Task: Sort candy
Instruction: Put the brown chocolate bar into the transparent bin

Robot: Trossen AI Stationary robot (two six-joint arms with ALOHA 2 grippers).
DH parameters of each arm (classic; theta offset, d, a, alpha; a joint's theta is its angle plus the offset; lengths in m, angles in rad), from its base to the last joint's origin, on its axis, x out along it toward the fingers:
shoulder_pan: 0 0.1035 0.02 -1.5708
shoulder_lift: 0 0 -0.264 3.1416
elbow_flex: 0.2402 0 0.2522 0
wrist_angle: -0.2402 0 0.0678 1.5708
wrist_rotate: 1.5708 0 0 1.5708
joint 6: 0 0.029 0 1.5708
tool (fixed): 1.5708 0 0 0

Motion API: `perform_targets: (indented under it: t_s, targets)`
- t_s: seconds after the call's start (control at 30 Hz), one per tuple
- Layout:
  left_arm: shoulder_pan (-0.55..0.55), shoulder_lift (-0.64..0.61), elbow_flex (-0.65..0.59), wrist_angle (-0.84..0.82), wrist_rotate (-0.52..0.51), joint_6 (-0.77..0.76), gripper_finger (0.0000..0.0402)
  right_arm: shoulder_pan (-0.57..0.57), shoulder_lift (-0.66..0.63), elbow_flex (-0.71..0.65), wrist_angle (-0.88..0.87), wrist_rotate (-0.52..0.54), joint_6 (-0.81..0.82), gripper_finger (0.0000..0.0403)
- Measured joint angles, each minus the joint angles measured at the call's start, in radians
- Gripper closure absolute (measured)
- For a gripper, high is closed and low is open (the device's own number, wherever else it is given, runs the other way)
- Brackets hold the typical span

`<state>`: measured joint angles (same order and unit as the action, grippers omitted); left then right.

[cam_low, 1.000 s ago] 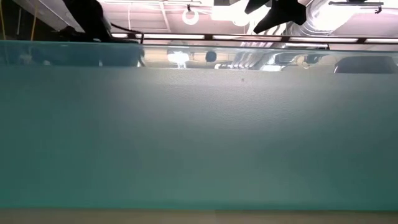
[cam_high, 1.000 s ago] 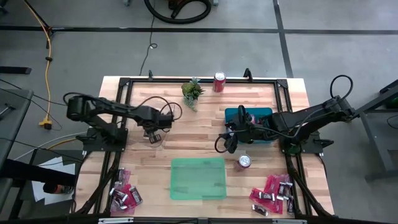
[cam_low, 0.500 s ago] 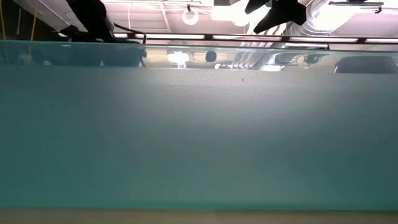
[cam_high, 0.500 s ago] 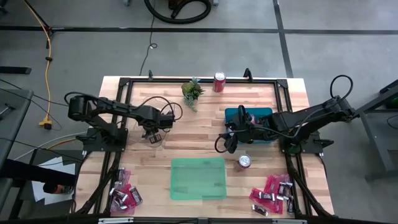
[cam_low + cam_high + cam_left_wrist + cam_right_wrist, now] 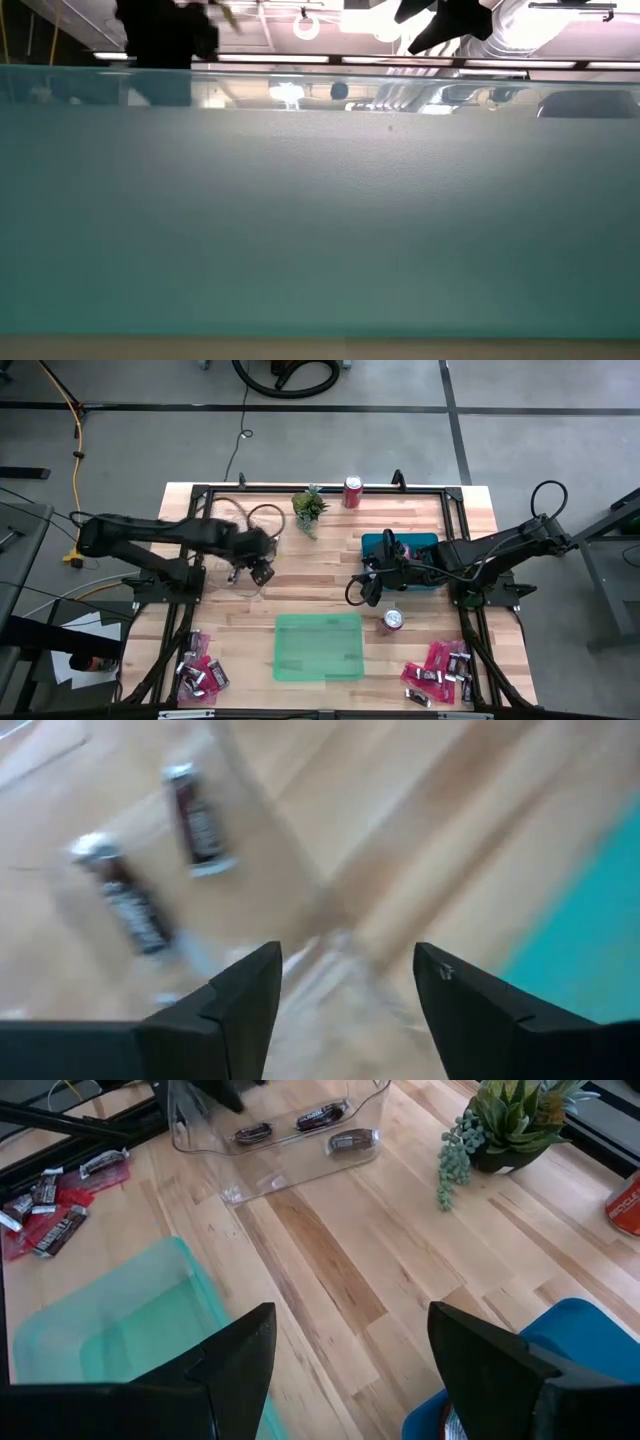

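Observation:
A clear tray (image 5: 270,1140) stands at the table's left middle with three dark brown-and-silver candy bars (image 5: 320,1117) lying in it. My left gripper (image 5: 252,568) hovers open just above that tray. Its wrist view shows two of the bars (image 5: 195,818) beyond its empty fingers (image 5: 345,955). My right gripper (image 5: 364,592) waits open at the table's middle, in front of the blue tray (image 5: 400,550); nothing is between its fingers (image 5: 350,1315). Mixed candy lies in one pile at the near left (image 5: 200,675) and another at the near right (image 5: 440,670).
A green tray (image 5: 318,647) sits at the near middle, and its wall fills the low view (image 5: 320,200). One red soda can (image 5: 393,621) stands right of the green tray; another (image 5: 352,490) stands at the far edge beside a small plant (image 5: 308,508). A black frame rims the table.
My left gripper has shifted a little toward the table's far right over the clear tray, and its arm has drawn out longer toward the left edge. My right arm has kept still.

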<state>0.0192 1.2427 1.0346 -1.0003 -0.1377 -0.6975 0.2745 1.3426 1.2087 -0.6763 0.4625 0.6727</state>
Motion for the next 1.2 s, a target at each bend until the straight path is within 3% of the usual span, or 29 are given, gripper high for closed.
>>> perform_targets:
  t_s: [0.13,0.3,0.43,0.57,0.7,0.8,0.93,1.2]
  targets:
    - [-0.156,-0.089,0.000,0.084,-0.032,-0.141,0.0187,0.000,0.000,0.000,-0.024,-0.049,0.000,0.0147]
    - [-0.356,-0.116,0.000,0.233,-0.172,-0.145,0.0187,0.031,-0.004,0.000,-0.149,-0.303,0.047,0.0147]
    - [-0.439,-0.110,0.000,0.325,-0.308,-0.145,0.0187,0.142,0.001,-0.013,-0.238,-0.479,0.192,0.0147]
    - [-0.452,-0.109,-0.001,0.379,-0.426,-0.171,0.0187,0.314,0.002,-0.097,-0.179,-0.509,0.419,0.0147]
    - [-0.432,-0.116,-0.001,0.399,-0.423,-0.139,0.0188,0.488,0.003,-0.232,0.010,-0.509,0.666,0.0147]
    - [-0.416,-0.128,-0.001,0.404,-0.424,-0.111,0.0188,0.583,0.004,-0.305,0.103,-0.511,0.761,0.0147]
    - [-0.396,-0.134,-0.001,0.406,-0.422,-0.104,0.0188,0.623,0.014,-0.339,0.085,-0.517,0.785,0.0149]
    - [-0.386,-0.138,-0.001,0.412,-0.397,-0.103,0.0188,0.631,0.161,-0.341,0.086,-0.625,0.562,0.0158]
